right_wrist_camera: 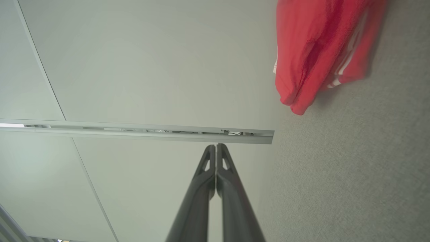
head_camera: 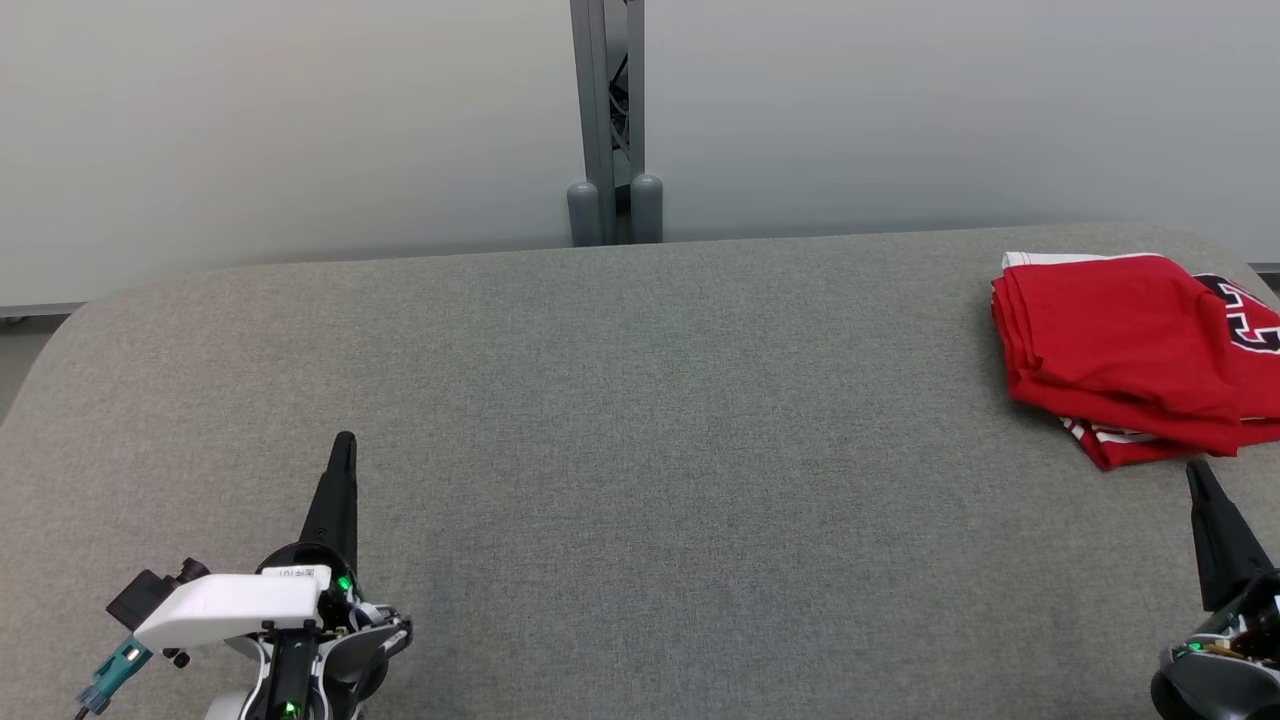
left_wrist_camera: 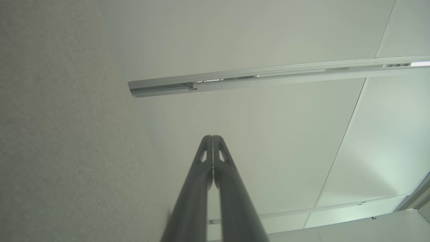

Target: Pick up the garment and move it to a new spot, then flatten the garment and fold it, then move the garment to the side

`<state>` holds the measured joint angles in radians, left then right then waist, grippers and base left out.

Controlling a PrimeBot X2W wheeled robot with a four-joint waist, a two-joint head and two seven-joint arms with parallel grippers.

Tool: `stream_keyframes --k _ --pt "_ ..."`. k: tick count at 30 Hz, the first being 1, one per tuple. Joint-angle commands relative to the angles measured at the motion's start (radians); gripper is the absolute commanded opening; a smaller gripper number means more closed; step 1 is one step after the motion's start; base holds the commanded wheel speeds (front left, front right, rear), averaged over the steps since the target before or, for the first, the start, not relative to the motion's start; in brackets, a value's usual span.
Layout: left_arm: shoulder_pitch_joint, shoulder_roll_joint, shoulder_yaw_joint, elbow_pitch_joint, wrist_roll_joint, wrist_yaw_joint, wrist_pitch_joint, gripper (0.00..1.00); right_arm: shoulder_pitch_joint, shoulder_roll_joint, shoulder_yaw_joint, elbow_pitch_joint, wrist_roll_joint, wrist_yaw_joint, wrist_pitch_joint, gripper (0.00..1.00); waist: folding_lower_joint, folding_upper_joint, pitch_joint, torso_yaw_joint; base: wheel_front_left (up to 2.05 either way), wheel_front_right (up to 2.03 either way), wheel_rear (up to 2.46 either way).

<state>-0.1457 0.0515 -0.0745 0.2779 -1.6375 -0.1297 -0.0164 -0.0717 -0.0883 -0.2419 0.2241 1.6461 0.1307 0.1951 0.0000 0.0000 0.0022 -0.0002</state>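
A red garment (head_camera: 1130, 355) with white trim and a black print lies folded at the far right of the grey table (head_camera: 640, 450); its right part runs off the head view. The right wrist view has the garment (right_wrist_camera: 315, 50) at its upper right. My left gripper (head_camera: 343, 442) stands shut at the lower left, fingertips together (left_wrist_camera: 212, 137), holding nothing and far from the cloth. My right gripper (head_camera: 1196, 470) sits shut at the lower right, its tip just short of the garment's near edge, the fingers closed on nothing (right_wrist_camera: 215, 146).
A grey metal post (head_camera: 608, 120) rises behind the table's far edge against a pale wall. The table's rounded left corner (head_camera: 60, 330) shows at the left. Grey fabric stretches between the two grippers.
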Motion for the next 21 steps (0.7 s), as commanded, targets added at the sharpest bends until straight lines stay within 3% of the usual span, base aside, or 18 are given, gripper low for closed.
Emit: stream_keyframes --k 1,21 --pt "-0.010 0.004 0.005 0.001 -0.001 -0.003 0.004 0.00 -0.006 -0.002 -0.002 0.001 -0.003 0.000 0.008 0.00 0.0000 0.0000 0.000 0.000 0.00 0.00 0.00" --pt "-0.010 0.003 0.007 0.001 0.001 -0.003 0.004 0.00 -0.008 0.002 -0.010 0.001 -0.010 0.000 0.012 0.00 0.0000 0.0000 0.000 0.000 0.00 0.00 0.00"
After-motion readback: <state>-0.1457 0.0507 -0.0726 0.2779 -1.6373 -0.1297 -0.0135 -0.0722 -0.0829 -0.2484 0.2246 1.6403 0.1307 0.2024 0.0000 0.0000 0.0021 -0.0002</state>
